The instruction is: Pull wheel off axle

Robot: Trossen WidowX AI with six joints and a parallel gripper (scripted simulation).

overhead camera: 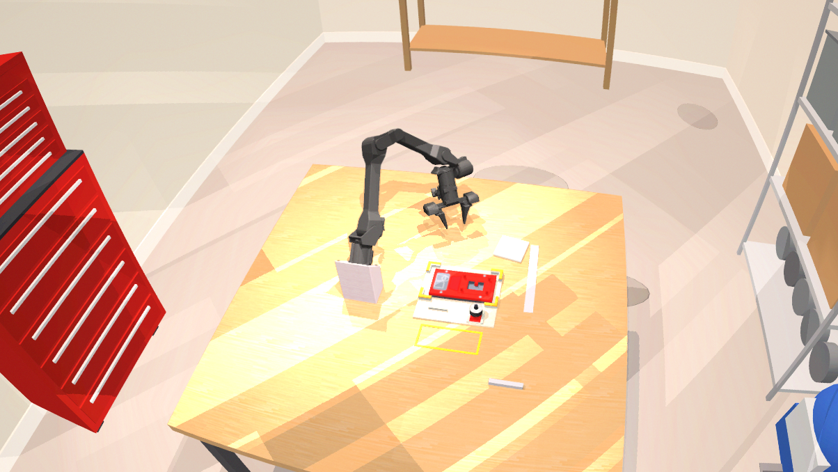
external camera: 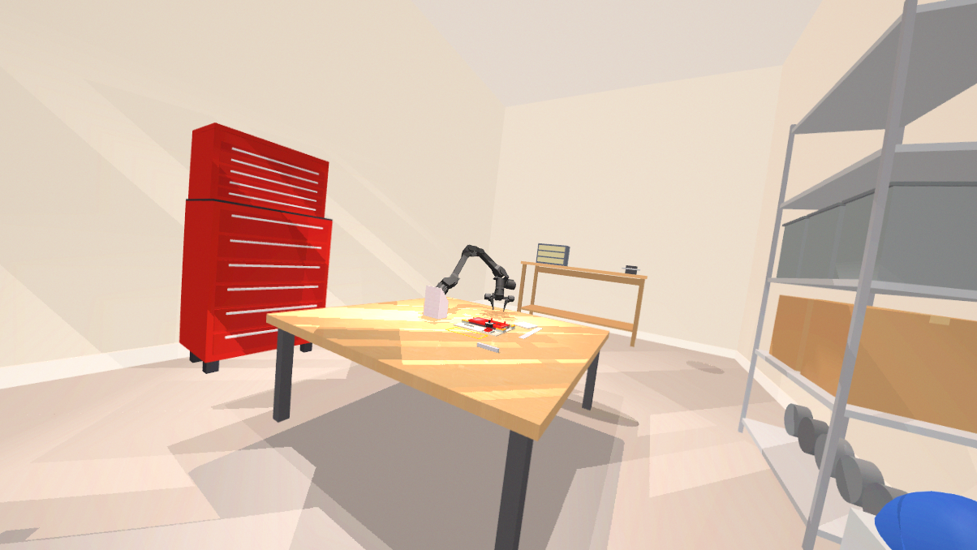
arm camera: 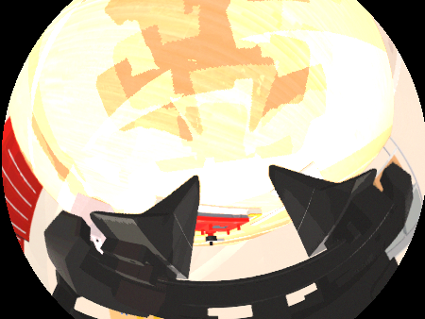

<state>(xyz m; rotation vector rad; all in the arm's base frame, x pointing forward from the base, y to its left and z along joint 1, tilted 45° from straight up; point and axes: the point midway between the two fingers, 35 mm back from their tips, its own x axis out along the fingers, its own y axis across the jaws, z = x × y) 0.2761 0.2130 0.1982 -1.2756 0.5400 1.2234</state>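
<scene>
The wheel (overhead camera: 476,310) (external camera: 489,324) (arm camera: 211,239) looks small and dark with a pale top. It sits on the upright axle, whose dark tip shows above it, over a small red base at the front right of the white board. The marked area (overhead camera: 447,349) is a thin yellow outline on the table, just in front of the board, with nothing inside. My gripper (overhead camera: 456,225) (external camera: 499,310) (arm camera: 234,175) is open and empty. It points down above the table behind the board, well away from the wheel.
A red plate (overhead camera: 454,280) with raised pegs lies on the white board (overhead camera: 454,317) between yellow corner pieces. A white tile (overhead camera: 511,248) and a white strip (overhead camera: 530,281) lie right of it. A grey bar (overhead camera: 506,383) lies farther forward. A pale block (overhead camera: 357,282) stands at the arm's base.
</scene>
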